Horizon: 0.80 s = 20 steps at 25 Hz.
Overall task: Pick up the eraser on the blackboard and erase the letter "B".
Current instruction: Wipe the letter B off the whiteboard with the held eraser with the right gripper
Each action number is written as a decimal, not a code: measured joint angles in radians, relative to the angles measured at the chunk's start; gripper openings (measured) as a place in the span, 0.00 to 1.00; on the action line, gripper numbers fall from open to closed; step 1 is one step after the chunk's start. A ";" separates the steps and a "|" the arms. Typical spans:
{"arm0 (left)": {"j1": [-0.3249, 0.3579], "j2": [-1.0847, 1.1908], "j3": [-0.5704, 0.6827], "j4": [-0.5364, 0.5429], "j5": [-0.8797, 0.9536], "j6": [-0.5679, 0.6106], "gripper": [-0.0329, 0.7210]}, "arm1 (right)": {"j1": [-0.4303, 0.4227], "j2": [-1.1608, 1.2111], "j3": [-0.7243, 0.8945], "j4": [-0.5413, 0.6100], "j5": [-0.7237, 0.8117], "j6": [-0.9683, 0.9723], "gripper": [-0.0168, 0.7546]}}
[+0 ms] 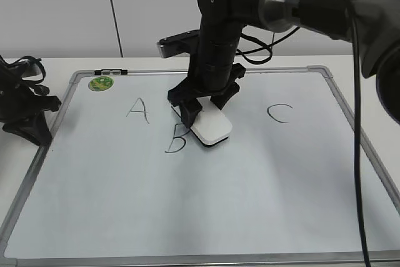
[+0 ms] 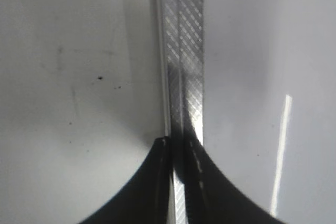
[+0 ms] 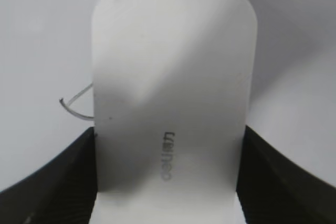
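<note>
White tabletop and pale wall frame the scene; across the table lies the whiteboard [image 1: 262, 217], its pale surface marked A, B and C from left to right; we see our right arm come down over the middle of it, while the left gripper [image 1: 28, 117] sits parked at the board's left frame, and whether its jaws are spread or closed we cannot tell; the right gripper [image 1: 201, 105] pinches the eraser [image 1: 212, 126] by its two long sides, felt side down on the board, long axis pointing away from the wrist; the letter "B" [image 1: 177, 139] lies just left of and slightly nearer us than the eraser, its upper part beside or under the block; we judge the coming wipe must travel left and toward the near edge.
</note>
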 joint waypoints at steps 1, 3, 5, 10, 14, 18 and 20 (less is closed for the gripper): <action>0.000 0.000 0.000 0.000 0.000 0.000 0.09 | 0.000 0.013 -0.010 -0.008 0.000 0.000 0.71; 0.000 0.000 0.000 0.000 0.000 0.000 0.09 | 0.000 0.027 -0.013 -0.013 0.000 -0.002 0.71; 0.000 0.000 0.000 0.000 0.000 0.000 0.09 | 0.000 0.041 -0.014 -0.026 0.000 -0.002 0.71; 0.000 0.000 0.000 0.000 0.000 0.000 0.09 | 0.000 0.064 -0.016 -0.040 0.000 -0.002 0.71; 0.000 0.000 0.000 -0.002 0.000 0.000 0.09 | 0.004 0.074 -0.022 -0.042 0.000 -0.002 0.71; 0.000 0.000 0.000 -0.002 0.000 0.000 0.09 | 0.032 0.076 -0.029 -0.077 0.006 -0.005 0.70; 0.000 0.000 0.000 -0.002 0.000 0.000 0.09 | 0.059 0.078 -0.029 -0.083 0.006 -0.009 0.70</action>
